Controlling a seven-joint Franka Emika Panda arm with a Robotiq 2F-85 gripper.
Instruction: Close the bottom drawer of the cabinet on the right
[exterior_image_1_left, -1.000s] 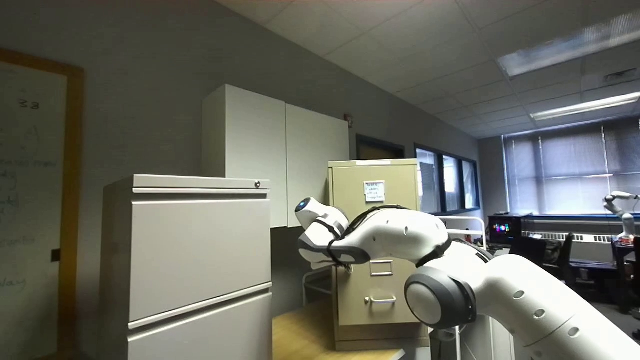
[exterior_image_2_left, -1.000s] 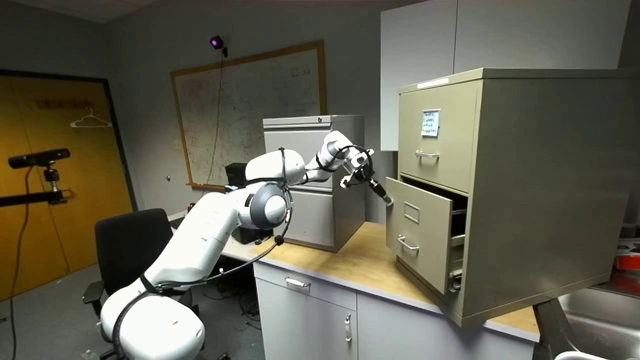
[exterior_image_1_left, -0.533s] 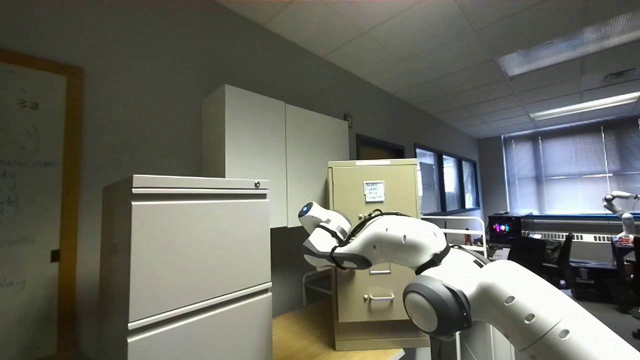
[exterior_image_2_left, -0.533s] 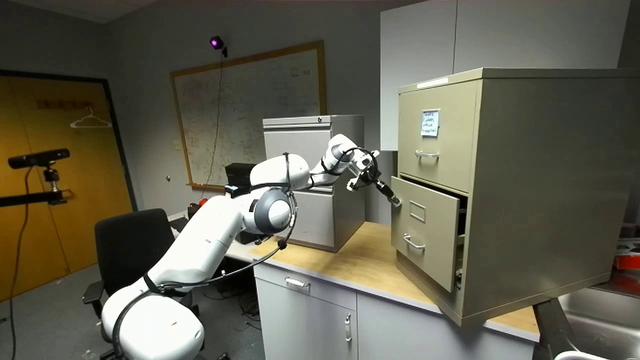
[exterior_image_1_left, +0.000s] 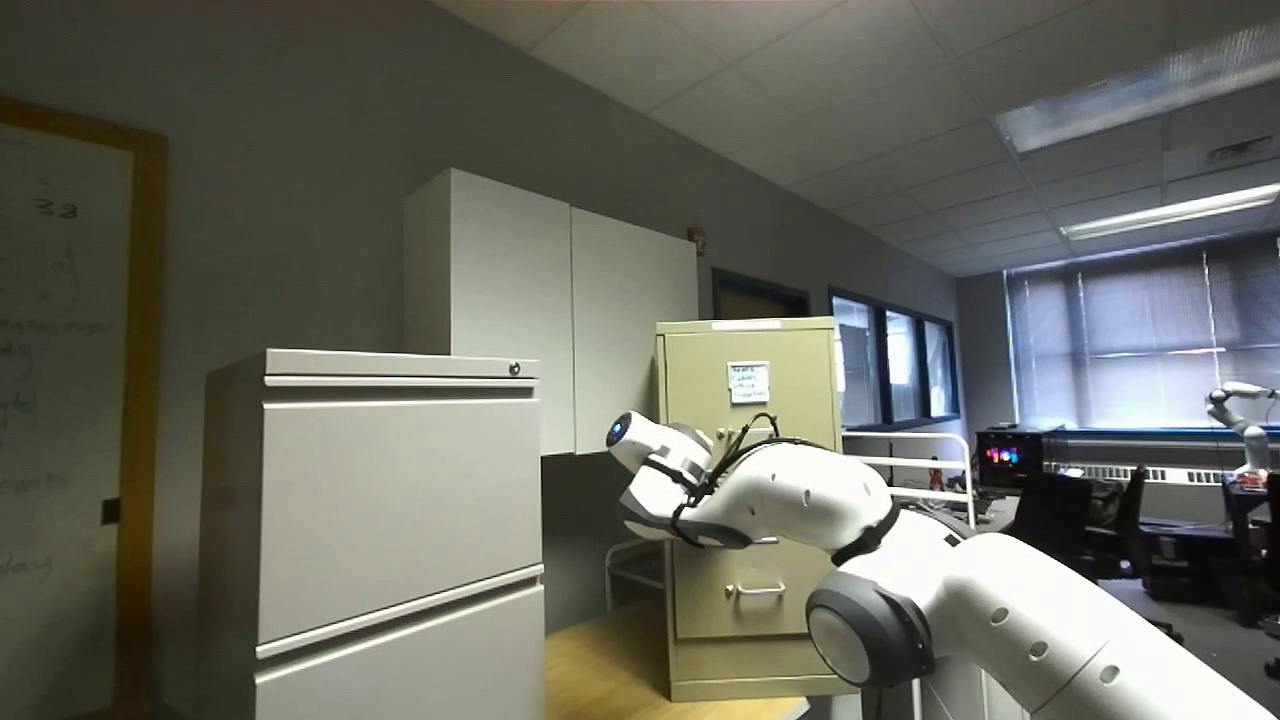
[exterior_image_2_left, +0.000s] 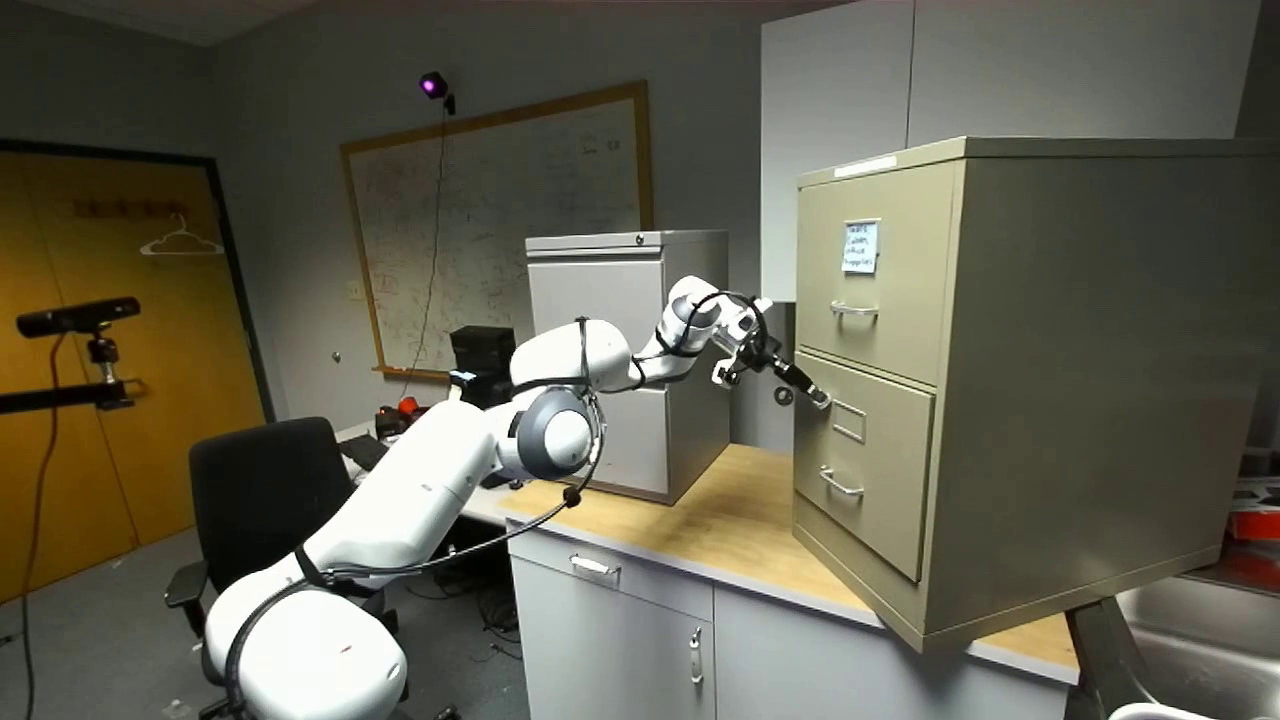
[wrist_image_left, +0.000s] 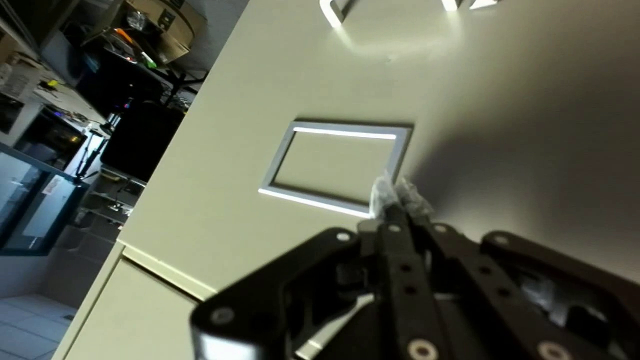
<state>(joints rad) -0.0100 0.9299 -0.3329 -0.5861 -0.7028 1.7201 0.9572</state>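
Sitting flush in the tan metal cabinet (exterior_image_2_left: 1085, 380), right side of frame in an exterior view: bottom drawer (exterior_image_2_left: 888, 500), flat rectangular front, interior hidden. Fingers (wrist_image_left: 402, 270) pressed together, tips in crumpled translucent wrap (wrist_image_left: 382, 199), overlapping label holder (wrist_image_left: 345, 133), centre of wrist view; drawer contact unclear. Arm (exterior_image_2_left: 565, 355) partly blocks pale grey cabinet (exterior_image_2_left: 700, 440) on wood-grain tabletop (exterior_image_2_left: 720, 520).

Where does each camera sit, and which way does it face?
In an exterior view: beside the arm, facing the tan cabinet and whiteboard; arm and hand show.
In an exterior view: near the grey cabinet, facing the tan cabinet and window; arm shows, hand hidden.
Wrist view: behind the hand, facing the bottom drawer, image roughly upside down; hand shows.
Both exterior views share arm, tan cabinet, grey cabinet.
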